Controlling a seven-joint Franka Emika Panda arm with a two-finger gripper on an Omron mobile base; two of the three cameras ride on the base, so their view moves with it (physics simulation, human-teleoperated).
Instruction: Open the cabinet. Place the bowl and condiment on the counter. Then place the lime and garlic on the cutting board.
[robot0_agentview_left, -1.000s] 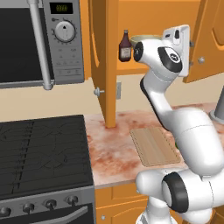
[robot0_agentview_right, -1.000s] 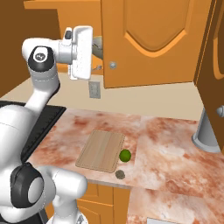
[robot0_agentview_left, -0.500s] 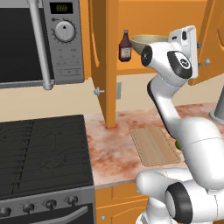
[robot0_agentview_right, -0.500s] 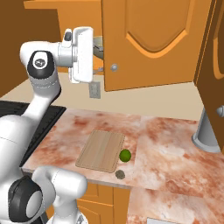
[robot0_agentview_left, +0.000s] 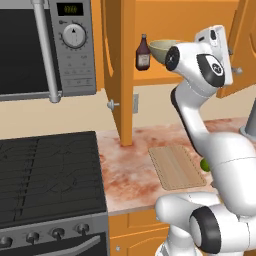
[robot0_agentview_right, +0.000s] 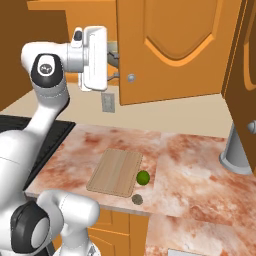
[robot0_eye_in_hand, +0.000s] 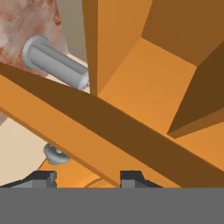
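Gripper: two dark fingertips are seen low in the hand view, set apart with a cabinet door edge between them; whether they are pressed onto that edge cannot be told.
Gripper, side on: the gripper is seen in the right base view at the edge of an open door, beside its silver knob.
Cabinet: the cabinet is seen with its left door swung out edge-on in the left base view, its knob pointing left.
Shelf contents: the condiment is stood upright on the shelf, with the bowl just beside it, partly hidden by the arm.
Arm: raised high, elbow bent, with the hand held level at shelf height.
Cutting board: the cutting board is laid flat and bare on the counter.
Lime: the lime is seen on the counter, touching or just off the board's right edge.
Garlic: the garlic is seen on the counter by the board's near corner.
Hand view extra: a grey cylinder is seen over the marbled top.
Left base view extra: a microwave above a black stove.
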